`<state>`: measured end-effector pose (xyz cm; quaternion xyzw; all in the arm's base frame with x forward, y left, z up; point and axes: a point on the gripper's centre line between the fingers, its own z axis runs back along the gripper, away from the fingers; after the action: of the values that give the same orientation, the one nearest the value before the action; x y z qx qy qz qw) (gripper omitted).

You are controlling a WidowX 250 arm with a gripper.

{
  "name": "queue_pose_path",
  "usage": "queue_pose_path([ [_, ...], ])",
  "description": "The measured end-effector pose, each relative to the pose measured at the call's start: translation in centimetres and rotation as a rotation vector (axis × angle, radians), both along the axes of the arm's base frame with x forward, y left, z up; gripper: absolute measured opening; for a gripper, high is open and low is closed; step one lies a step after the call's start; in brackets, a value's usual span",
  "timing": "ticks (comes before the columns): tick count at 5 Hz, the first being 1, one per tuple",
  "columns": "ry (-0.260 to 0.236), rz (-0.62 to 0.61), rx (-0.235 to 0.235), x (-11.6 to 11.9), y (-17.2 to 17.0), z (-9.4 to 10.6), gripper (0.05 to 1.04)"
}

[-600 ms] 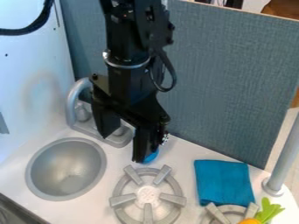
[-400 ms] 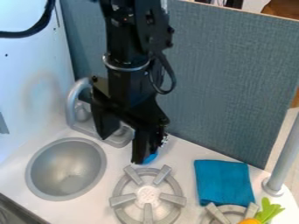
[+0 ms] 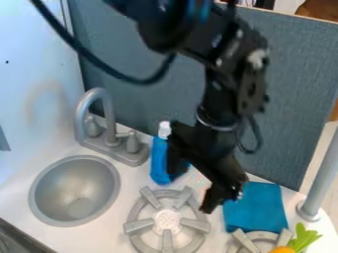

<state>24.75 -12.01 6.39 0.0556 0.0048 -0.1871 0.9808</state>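
Black two-finger gripper: fingers spread wide, nothing seen pinched; hung near the panel. Blue bottle with white cap: upright, close by one finger, behind a round grey burner grate. Folded teal cloth: flat, beside the other finger. Risks, as judged: a sideways swing could have toppled the bottle; a low fingertip could have snagged the cloth or knocked the grate.

Glossy black arm, silver ring, looping black cables.
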Motion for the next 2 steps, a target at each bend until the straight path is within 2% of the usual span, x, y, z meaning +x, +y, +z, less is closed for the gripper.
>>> queue_pose_path([
  [1,-0.016,-0.029,0.035,1.1,-2.5,-2.8,1.010],
  [2,-0.101,0.030,0.026,1.7,-4.2,-4.4,1.010],
])
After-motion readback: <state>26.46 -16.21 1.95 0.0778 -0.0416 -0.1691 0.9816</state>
